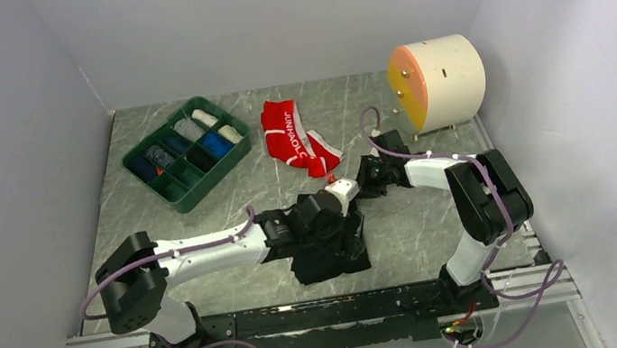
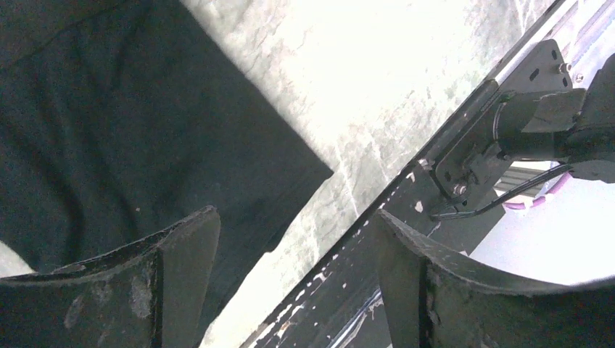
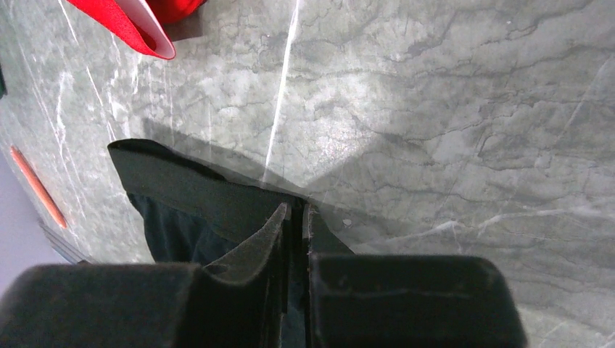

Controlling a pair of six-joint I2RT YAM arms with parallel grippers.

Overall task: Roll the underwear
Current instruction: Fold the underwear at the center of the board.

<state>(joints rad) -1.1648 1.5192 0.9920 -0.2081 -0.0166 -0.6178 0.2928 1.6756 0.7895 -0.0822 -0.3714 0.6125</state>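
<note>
The black briefs (image 1: 331, 248) lie at about 6 o'clock from the table's middle, close to its near edge. They are plain dark cloth, loosely bunched in soft folds. Their broad waistband (image 3: 196, 196) is at their 1 o'clock end, its edge caught between the pressed-together fingers of the right gripper (image 3: 296, 214). The red briefs (image 1: 289, 137) lie crumpled at 12 o'clock from the black pair, well apart. Their white-edged waistband shows "JUNHAOLO" in white, and a loop trails toward 5 o'clock.

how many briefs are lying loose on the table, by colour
black briefs: 1
red briefs: 1
total: 2
</note>
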